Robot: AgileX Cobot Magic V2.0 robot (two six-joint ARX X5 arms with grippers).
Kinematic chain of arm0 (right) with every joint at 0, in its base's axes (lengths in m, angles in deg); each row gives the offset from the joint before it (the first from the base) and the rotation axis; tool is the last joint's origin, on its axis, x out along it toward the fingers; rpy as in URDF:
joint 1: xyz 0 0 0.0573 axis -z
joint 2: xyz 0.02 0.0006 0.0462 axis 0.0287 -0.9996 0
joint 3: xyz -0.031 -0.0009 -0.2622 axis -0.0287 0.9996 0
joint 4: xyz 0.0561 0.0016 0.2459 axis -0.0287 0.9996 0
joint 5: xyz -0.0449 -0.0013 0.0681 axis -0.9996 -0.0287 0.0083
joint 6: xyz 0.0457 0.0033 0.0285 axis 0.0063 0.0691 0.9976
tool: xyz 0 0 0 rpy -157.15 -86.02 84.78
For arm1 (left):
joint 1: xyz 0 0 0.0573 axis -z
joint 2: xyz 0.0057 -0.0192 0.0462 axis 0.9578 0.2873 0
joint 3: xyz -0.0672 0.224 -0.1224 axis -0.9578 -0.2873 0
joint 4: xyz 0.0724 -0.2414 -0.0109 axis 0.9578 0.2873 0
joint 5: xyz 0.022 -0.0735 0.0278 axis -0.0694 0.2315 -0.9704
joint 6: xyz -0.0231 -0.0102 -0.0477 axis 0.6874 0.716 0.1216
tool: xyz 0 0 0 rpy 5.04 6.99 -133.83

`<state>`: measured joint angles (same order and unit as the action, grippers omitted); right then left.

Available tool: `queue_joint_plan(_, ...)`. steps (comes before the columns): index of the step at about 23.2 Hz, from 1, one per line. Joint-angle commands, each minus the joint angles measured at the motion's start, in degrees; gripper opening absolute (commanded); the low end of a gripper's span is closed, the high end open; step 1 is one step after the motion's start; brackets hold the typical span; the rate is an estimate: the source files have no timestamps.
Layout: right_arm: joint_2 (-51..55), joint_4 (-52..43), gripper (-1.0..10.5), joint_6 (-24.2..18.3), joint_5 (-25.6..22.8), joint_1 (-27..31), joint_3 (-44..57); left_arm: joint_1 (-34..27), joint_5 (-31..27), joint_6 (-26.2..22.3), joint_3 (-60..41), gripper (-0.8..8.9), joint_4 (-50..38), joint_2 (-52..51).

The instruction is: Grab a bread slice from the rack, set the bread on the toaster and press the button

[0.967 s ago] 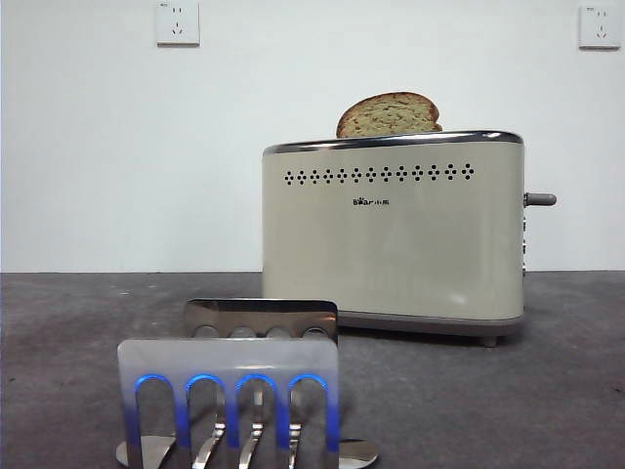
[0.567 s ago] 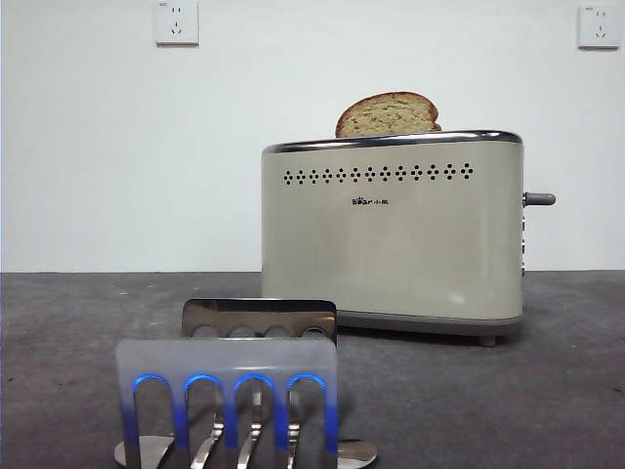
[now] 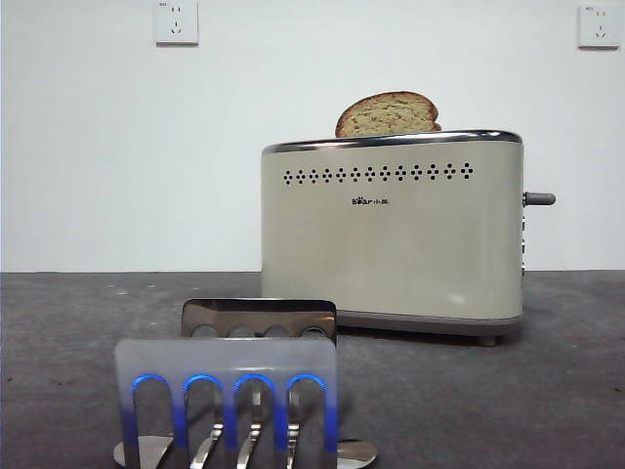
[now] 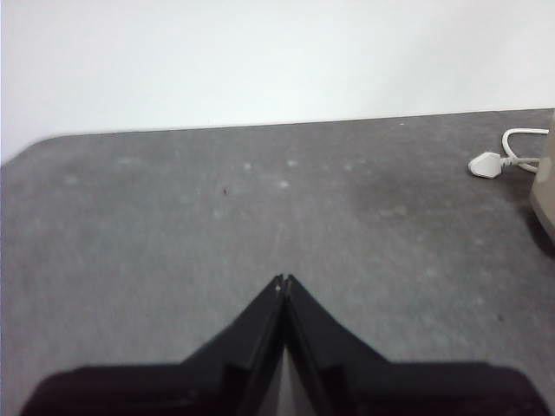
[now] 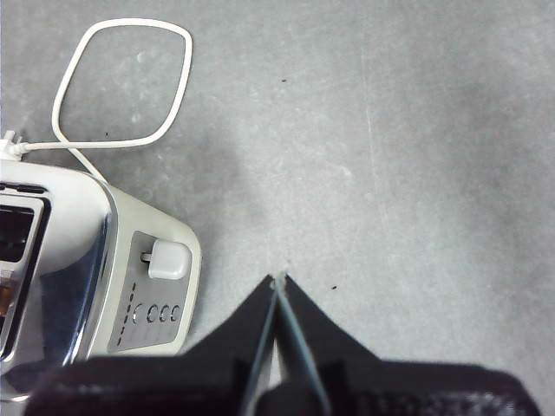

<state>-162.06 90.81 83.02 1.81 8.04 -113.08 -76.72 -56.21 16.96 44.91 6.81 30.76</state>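
Front view: one slice of bread (image 3: 388,114) stands upright in the top of the toaster (image 3: 391,239); only its rounded upper part shows above the chrome rim, the rest is hidden inside. One button (image 3: 540,198) juts sideways from the toaster's narrow end, high on that end. One rack (image 3: 228,401) sits near the camera, empty, its base cut off by the picture's lower edge (front plate blurred, four arched slots with blue glints). Bare grey table (image 3: 547,381) between rack and toaster and out to both sides. Two wall sockets (image 3: 177,22) up top. No arm in this view.

Left wrist view: left gripper (image 4: 284,280) has its jaws pressed together, holding nothing, over open table well apart from the rack. Only a beige sliver of the toaster shows at the frame edge; one white plug (image 4: 486,163) lies near it, its cord cut off.

Right wrist view: right gripper (image 5: 279,280) is likewise closed tip to tip and empty, above bare table just beside the toaster's control end. The lever knob and a row of small buttons show there. Toaster partly cut off; the bread is barely visible in the slot. One white cord (image 5: 121,82) loops on the table.
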Motion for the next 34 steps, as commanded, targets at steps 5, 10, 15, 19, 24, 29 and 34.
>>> queue_joint_plan(5,-0.2,-0.2,0.0,-0.3,-0.2,0.0,-0.2,0.1,-0.6,3.0,-0.6,-0.03,4.4,-2.9)
queue_joint_plan(10,-0.2,-0.3,0.0,-0.3,-0.3,0.0,-0.2,0.1,-0.6,3.0,-0.6,-0.03,4.9,-1.8)
queue_joint_plan(15,-0.2,-0.3,0.0,-0.3,-0.3,0.0,-0.2,0.1,-0.6,3.0,-0.6,-0.03,4.9,-0.5)
queue_joint_plan(19,2.6,-4.8,0.0,-6.0,-7.1,0.6,2.8,0.1,-0.6,3.0,-0.6,-0.03,4.9,0.5)
queue_joint_plan(24,21.7,-40.3,0.0,-8.7,-9.6,-0.8,33.3,0.1,-0.6,3.0,-0.6,-0.03,4.9,1.3)
queue_joint_plan(29,44.3,-56.3,0.0,-10.9,-9.7,-0.8,65.6,0.1,-0.6,3.0,-0.6,-0.03,4.9,1.5)
queue_joint_plan(34,61.2,-59.1,0.0,-13.6,-9.6,-0.8,82.9,0.1,-0.6,3.0,-0.6,-0.03,4.9,1.5)
